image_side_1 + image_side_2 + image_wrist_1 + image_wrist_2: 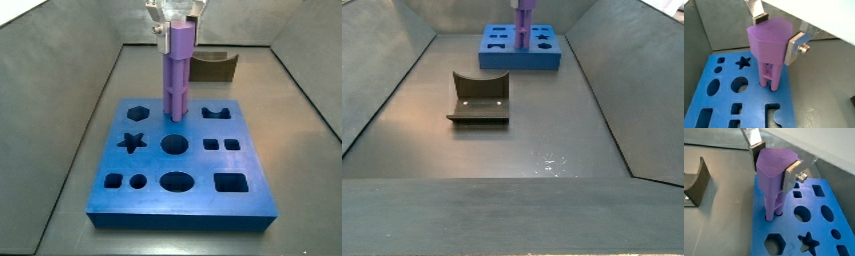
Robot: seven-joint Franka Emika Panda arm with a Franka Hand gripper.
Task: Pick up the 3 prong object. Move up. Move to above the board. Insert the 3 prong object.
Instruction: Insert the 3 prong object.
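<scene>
- Gripper (pixel 777 34) sits above the board (pixel 724 102), jaws closed on the wide cap of the 3 prong object (pixel 769 47); one silver finger (pixel 795 47) pressed flat to each side of the cap in both wrist views.
- 3 prong object (pixel 178 70) stands upright, purple, prongs pointing down; tips meet the board's (pixel 181 195) top face at the small round holes, just beside the hexagon cutout (pixel 138 110) in a side view.
- In a wrist view, prong ends (pixel 773 213) appear entered in the holes near the board's (pixel 784 235) edge; depth not readable.
- Star cutout (pixel 131 142) and round cutout (pixel 175 144) lie near the prongs, unoccupied.
- Fixture (pixel 480 97) stands on the grey floor, well apart from the board (pixel 519 52).
</scene>
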